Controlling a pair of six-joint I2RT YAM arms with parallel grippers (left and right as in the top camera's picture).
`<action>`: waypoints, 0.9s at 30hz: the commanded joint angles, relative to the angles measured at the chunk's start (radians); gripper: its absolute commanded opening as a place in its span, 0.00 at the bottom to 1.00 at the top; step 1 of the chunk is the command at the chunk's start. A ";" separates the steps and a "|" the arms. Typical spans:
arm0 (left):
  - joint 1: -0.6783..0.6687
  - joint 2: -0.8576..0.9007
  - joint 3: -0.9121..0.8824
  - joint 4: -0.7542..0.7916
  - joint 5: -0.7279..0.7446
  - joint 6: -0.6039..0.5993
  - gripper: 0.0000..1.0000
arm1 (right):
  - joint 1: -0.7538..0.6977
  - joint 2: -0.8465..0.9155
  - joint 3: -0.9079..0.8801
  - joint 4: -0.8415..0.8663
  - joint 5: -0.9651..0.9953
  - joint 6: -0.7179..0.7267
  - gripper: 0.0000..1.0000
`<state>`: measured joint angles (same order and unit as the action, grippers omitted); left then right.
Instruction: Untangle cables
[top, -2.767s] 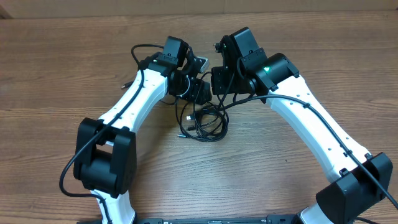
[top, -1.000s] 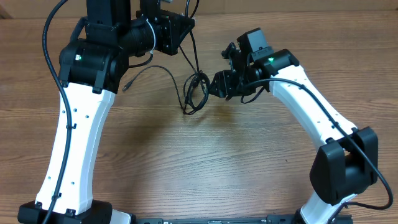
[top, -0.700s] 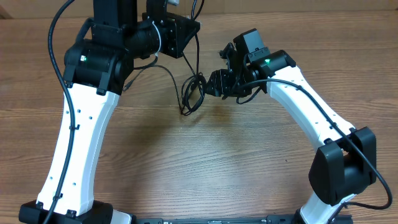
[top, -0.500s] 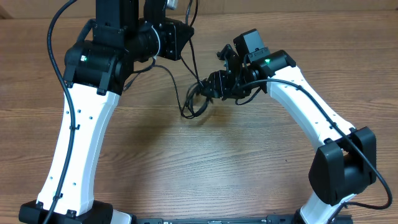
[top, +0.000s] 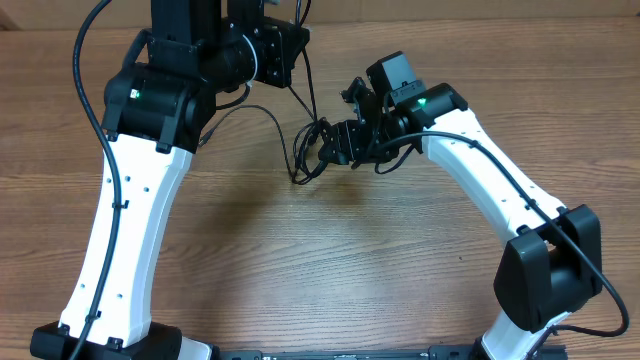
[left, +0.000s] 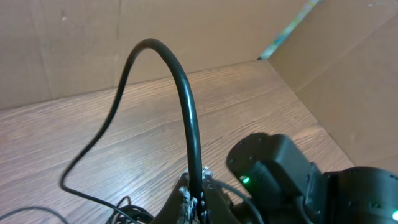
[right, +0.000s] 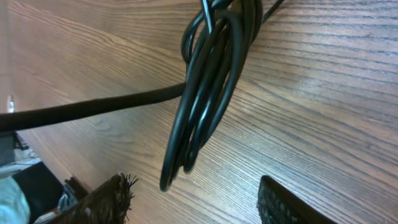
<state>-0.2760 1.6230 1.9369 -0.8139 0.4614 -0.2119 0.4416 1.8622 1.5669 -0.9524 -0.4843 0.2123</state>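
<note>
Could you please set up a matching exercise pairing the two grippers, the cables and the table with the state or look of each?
Column one:
1. left gripper
2. right gripper
3. cables
4. table

Column two:
A. open, fingers spread apart near the loops
B. brown wood grain
C. shut, pinching a single black strand
D. thin black loops bunched together

Pairs: 1-C, 2-A, 3-D, 4-B
</note>
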 joint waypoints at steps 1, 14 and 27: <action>-0.020 -0.032 0.016 0.018 0.030 -0.022 0.04 | 0.009 0.003 0.003 0.005 0.073 0.002 0.61; -0.026 -0.036 0.017 0.028 0.029 -0.037 0.04 | 0.009 0.016 -0.053 0.100 0.129 0.074 0.47; -0.018 -0.035 0.016 -0.179 -0.265 -0.002 0.04 | -0.050 0.016 -0.126 0.143 0.279 0.159 0.04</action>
<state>-0.2951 1.6230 1.9381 -0.9543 0.3683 -0.2329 0.4332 1.8812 1.4441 -0.7921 -0.3161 0.3382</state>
